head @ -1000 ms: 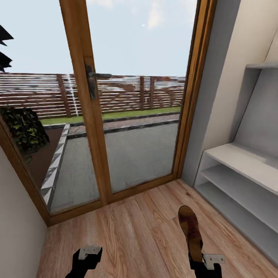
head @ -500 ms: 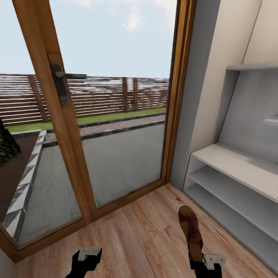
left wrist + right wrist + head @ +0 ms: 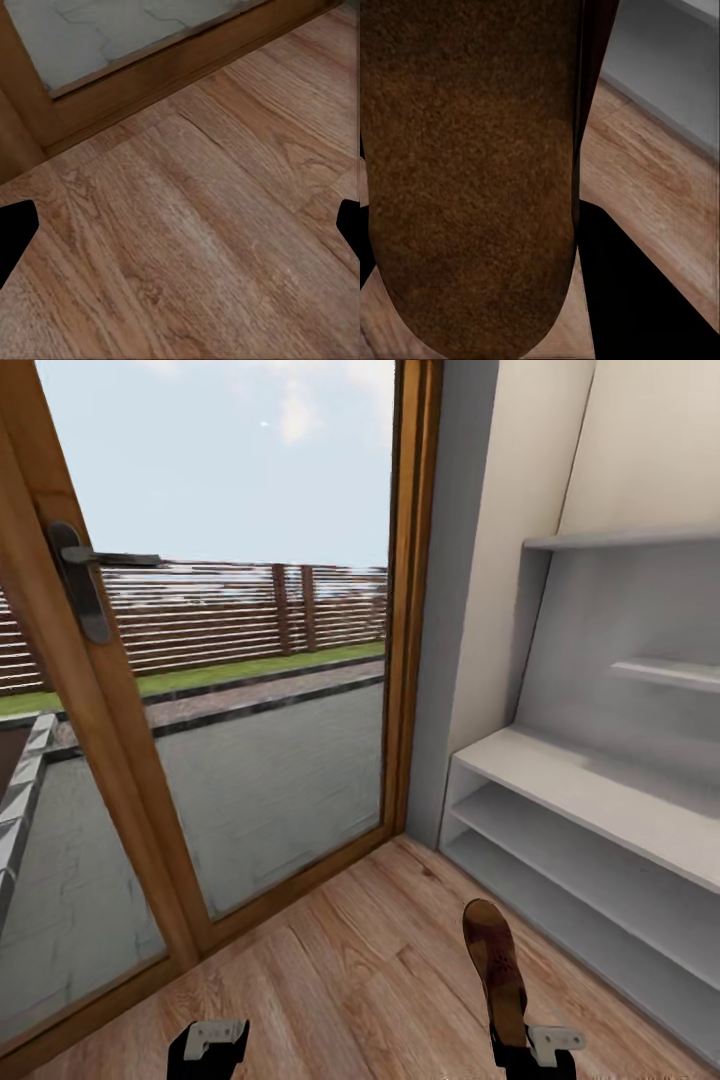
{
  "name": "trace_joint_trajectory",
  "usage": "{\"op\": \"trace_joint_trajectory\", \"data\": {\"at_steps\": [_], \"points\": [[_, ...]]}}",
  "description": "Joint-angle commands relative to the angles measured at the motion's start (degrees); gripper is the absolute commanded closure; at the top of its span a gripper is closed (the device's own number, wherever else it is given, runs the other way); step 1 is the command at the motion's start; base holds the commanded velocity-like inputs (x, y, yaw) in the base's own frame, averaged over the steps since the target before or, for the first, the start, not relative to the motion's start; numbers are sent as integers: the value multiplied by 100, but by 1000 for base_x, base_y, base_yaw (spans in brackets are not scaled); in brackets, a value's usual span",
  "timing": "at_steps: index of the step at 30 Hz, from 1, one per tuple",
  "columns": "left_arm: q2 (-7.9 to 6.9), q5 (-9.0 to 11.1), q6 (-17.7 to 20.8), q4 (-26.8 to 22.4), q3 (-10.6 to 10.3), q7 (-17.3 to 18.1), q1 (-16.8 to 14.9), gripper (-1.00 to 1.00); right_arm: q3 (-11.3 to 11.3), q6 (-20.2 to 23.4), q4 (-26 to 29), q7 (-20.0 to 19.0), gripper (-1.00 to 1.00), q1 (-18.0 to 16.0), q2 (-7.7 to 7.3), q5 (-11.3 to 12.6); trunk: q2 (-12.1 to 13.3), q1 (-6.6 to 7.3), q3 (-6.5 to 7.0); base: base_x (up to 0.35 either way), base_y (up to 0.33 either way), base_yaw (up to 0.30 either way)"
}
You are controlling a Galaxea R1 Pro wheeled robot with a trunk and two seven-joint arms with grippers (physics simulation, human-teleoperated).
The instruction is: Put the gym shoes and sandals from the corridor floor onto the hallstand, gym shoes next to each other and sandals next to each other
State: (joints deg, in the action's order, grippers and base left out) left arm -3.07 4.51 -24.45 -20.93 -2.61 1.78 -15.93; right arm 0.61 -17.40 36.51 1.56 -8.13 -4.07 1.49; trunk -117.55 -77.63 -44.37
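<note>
One sandal (image 3: 495, 970): clamped by its heel in my right gripper (image 3: 522, 1050), toe pointing ahead over the corridor floor (image 3: 350, 980).
Left gripper (image 3: 207, 1050): fingers apart, carrying nothing.
Hallstand (image 3: 600, 800): to my right, shelves bare in what I see.
Advice: square up first, then slide the sandal in toe-first, level (clear of the shelf lip), leaving room beside it for its mate.

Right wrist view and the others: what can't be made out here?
- Right claw grip on the sandal: cut by the head view's bottom edge; the sandal's sole blocks the wrist view.
- Left claw: cut by the same edge.
- Hallstand: runs past the right edge.
</note>
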Motion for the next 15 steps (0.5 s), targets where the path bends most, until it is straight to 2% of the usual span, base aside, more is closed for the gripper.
{"op": "trace_joint_trajectory", "data": {"at_steps": [1,8,15], "points": [[-7,56,-101,64,88,16,0,-100,-8,-17,-14,11,100,-4,1,36,-2,1,-1,0,0,-271],[-3,68,-161,108,352,23,2,-100,-8,-17,-28,11,100,-4,16,36,-2,1,24,0,0,-272],[-8,68,-165,113,380,24,8,-100,-8,-17,-29,11,100,-4,19,36,-2,1,40,0,0,-274]]}}
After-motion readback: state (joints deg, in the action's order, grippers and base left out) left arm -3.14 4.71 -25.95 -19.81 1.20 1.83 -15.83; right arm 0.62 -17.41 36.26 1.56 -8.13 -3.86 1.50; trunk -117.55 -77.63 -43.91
